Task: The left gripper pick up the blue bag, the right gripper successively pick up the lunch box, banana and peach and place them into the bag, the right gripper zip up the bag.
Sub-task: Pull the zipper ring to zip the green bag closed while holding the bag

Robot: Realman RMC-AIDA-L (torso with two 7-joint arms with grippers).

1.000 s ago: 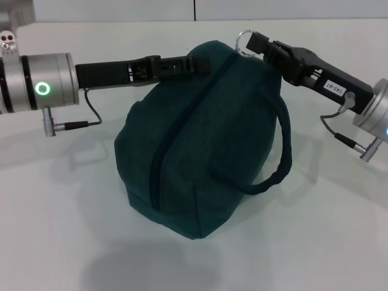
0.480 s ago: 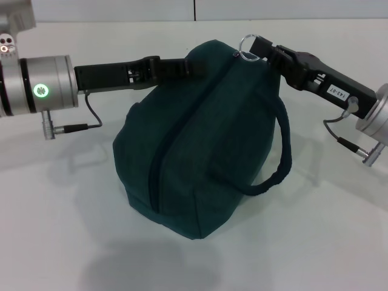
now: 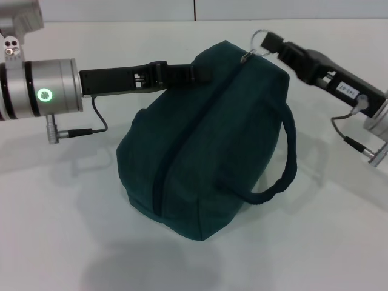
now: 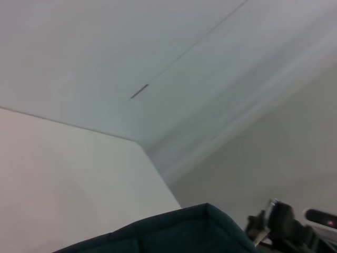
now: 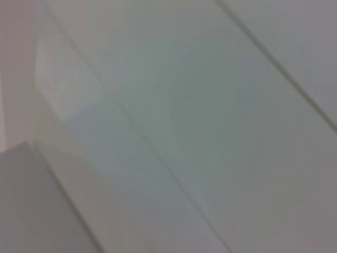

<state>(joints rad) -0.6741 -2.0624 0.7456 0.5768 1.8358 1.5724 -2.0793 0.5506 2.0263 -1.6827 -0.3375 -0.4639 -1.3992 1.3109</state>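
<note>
Your black, white-labelled right hand [image 3: 267, 42] pinches the silver ring zipper pull [image 3: 256, 45] at the far end of the dark teal fabric bag [image 3: 206, 139], which is zipped shut on the white counter [image 3: 60, 230]. Your unlabelled left hand [image 3: 200, 74] is closing on the bag's top edge. Zipping looks done; next, let go gently.

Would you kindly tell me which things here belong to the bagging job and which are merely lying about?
Part of the job:
- blue bag, zipped
- its zip ring, held by the right gripper
- left gripper, at the bag's top edge

Lying about:
- only the white table; no food shows
</note>
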